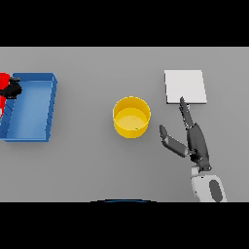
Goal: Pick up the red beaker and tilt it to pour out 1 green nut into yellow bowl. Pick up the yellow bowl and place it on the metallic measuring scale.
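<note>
The yellow bowl (131, 117) stands upright in the middle of the table. To its upper right lies the pale square measuring scale (185, 86). My right hand (196, 140) is open right of the bowl, apart from it; its fingertips (183, 102) reach the scale's near edge and its thumb points toward the bowl. At the far left edge my dark left hand (11, 89) is curled on the red beaker (4, 79), which is partly cut off by the picture's edge. The beaker's contents are hidden.
A blue rectangular tray (31, 108) lies at the left, right beside the left hand and the beaker. Grey tabletop spreads between the tray and the bowl.
</note>
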Controlling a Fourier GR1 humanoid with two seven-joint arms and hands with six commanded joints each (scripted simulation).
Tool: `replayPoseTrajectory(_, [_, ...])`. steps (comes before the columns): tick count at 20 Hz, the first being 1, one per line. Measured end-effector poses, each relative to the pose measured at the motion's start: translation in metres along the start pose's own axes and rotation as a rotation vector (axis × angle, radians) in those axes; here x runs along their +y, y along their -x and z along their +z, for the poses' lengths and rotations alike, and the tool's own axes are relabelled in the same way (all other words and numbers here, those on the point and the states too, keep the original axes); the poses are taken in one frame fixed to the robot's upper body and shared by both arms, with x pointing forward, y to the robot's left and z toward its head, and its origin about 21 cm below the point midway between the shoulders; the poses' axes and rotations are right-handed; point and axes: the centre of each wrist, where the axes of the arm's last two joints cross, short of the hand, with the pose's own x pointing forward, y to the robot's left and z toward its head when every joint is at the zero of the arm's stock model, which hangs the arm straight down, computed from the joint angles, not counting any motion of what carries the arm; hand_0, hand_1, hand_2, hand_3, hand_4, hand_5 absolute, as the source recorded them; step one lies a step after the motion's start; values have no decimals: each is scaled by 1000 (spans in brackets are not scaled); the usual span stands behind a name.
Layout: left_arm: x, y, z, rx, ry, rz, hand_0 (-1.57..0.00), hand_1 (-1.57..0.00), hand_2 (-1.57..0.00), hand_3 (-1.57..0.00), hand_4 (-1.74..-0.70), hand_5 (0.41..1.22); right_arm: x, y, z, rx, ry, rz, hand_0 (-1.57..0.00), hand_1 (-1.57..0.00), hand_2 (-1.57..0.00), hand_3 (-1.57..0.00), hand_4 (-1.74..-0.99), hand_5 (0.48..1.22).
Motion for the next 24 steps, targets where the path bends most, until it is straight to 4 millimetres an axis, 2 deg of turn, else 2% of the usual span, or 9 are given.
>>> replayPoseTrajectory(1, [10,1,3,-29,16,-11,-1571,-1545,-1489,-1238,-1311,774,-1,1,3,-5,-2,8,1,1,1,1,-1163,671])
replayPoseTrajectory(2, [12,4,6,-66,50,-62,-1495,-1380,-1311,-1098,-1155,740,-6,0,-1,8,8,16,1,1,1,1,-1159,669])
replayPoseTrajectory(3, [12,8,8,-99,93,-94,-1253,-1104,-1049,-884,-1031,714,-3,0,-2,14,0,13,1,1,1,1,-1161,669])
replayPoseTrajectory(5, [13,15,13,-132,197,-104,-802,-706,-671,-565,-870,682,-2,-1,-2,-3,-4,10,1,1,1,1,-1156,673])
replayPoseTrajectory(7, [19,16,13,-125,221,-122,-513,-452,-429,-361,-785,656,-7,0,0,-12,-2,10,1,1,1,1,-1147,680])
replayPoseTrajectory(10, [15,16,8,-119,213,-212,-262,-231,-219,-185,-741,648,-6,3,0,3,-12,8,1,1,1,1,-1156,690])
replayPoseTrajectory(13, [6,18,1,-134,185,-212,-134,-118,-112,-94,-715,647,-5,-2,1,-5,-7,21,1,1,1,1,-1173,688])
replayPoseTrajectory(19, [5,11,3,-220,126,-168,-34,-30,-29,-24,-710,679,0,-6,3,6,-50,112,1,1,1,1,-1132,703])
replayPoseTrajectory(24, [6,9,6,-236,125,-152,-11,-9,-9,-7,-719,670,-11,-23,-24,-59,-306,372,1,1,1,1,-1204,708])
